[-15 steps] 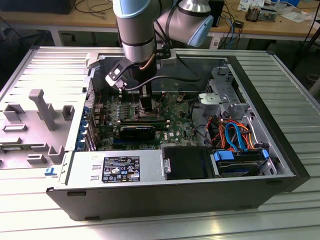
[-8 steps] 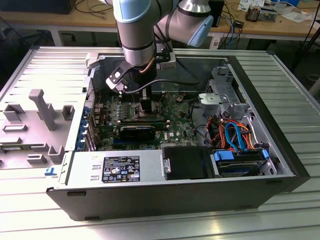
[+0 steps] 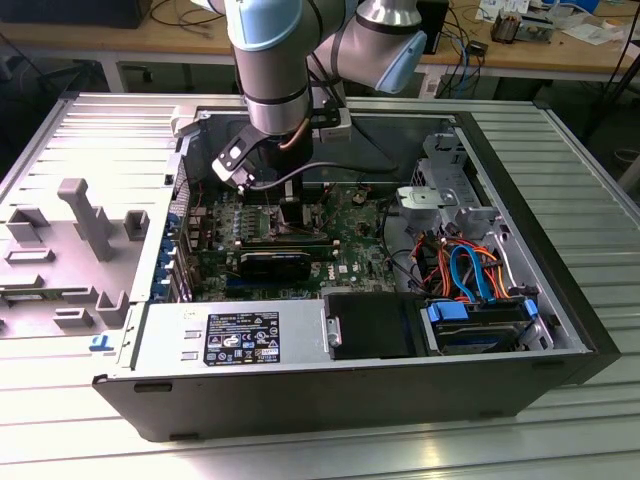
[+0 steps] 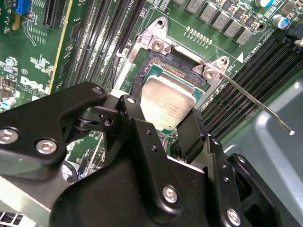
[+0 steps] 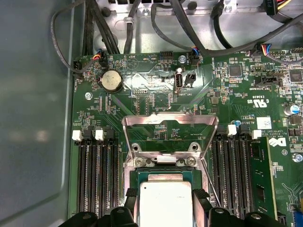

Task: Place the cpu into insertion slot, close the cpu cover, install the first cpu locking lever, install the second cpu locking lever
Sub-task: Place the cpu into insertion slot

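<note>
Right now your tool (image 5: 165,210) is clamped on the cpu (image 5: 165,196) by two opposite edges, at the insertion slot (image 4: 161,64); you cannot tell whether it is seated. The cpu cover (image 5: 165,149) stands swung open, and a locking lever (image 4: 255,101) sticks out free.

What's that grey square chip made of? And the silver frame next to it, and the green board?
The cpu has a top that looks like dull, matte grey metal with a soft sheen. The cpu cover looks like thin, bright sheet metal, probably steel, with shiny bent edges. The circuit board seems to be hard, glossy green laminate, possibly fibreglass.
</note>
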